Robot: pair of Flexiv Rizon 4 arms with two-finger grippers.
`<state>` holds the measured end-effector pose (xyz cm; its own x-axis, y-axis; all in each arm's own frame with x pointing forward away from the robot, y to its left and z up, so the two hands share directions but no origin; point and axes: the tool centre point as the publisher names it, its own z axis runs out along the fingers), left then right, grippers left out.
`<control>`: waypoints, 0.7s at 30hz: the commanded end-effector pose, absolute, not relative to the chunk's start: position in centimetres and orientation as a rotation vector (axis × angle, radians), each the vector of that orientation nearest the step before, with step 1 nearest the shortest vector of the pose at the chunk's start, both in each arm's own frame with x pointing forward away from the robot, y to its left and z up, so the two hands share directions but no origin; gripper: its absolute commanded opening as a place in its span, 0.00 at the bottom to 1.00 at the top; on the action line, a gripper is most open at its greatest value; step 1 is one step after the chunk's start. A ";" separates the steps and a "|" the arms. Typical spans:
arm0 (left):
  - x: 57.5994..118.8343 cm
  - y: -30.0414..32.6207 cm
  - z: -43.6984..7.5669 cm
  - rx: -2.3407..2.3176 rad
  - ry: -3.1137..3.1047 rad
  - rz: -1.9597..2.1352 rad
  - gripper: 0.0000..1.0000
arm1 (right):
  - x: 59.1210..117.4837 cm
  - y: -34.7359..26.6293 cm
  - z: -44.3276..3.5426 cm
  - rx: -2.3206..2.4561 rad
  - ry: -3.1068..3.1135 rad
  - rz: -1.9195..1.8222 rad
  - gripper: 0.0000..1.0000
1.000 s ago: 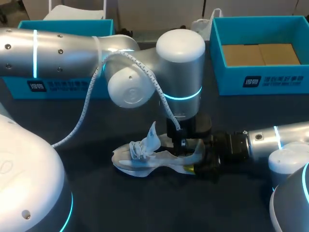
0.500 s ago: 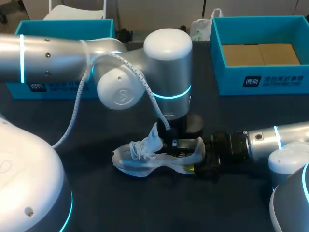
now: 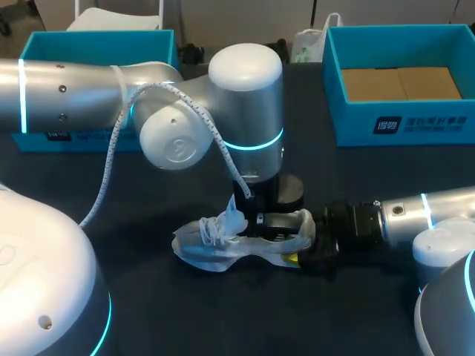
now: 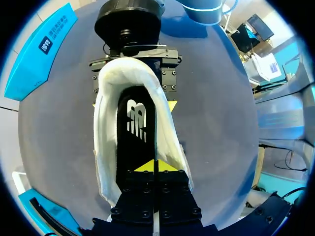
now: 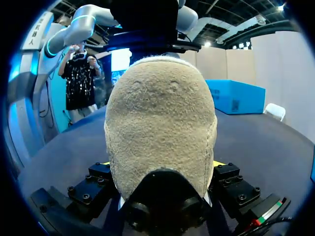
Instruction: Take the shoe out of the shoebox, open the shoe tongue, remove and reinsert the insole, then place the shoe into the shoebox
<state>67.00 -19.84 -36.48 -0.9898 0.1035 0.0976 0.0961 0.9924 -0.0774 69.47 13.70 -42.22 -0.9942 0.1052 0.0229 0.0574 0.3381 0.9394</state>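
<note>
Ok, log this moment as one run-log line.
shoe: on table | right gripper: shut on shoe at heel | left gripper: shut, tips at insole inside shoe

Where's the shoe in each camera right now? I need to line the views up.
Head view: shoe at lower middle, below the left arm.
Left wrist view: just ahead of the left gripper, insole showing.
Right wrist view: heel held in the right gripper.
Shared landmark: right gripper at the heel.
</note>
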 end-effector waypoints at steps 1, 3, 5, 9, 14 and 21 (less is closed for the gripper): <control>67.2 -19.9 -36.6 -0.152 -3.035 0.114 0.00 | 69.5 13.9 -42.3 0.156 2.542 1.769 0.00; 67.2 -19.8 -36.5 -0.152 -3.032 0.120 0.00 | 69.5 13.9 -42.3 0.156 2.542 1.769 0.00; 67.2 -19.6 -36.5 -0.158 -3.024 0.126 0.00 | 69.5 13.9 -42.3 0.156 2.542 1.769 0.00; 67.4 -19.4 -36.9 -0.155 -3.011 0.112 0.00 | 69.5 13.9 -42.3 0.156 2.542 1.769 0.00; 67.4 -18.9 -37.2 -0.164 -2.982 0.106 0.00 | 69.5 13.9 -42.3 0.156 2.542 1.769 0.00; 67.3 -18.8 -38.2 -0.184 -2.970 0.095 0.00 | 69.5 13.9 -42.3 0.156 2.542 1.769 0.00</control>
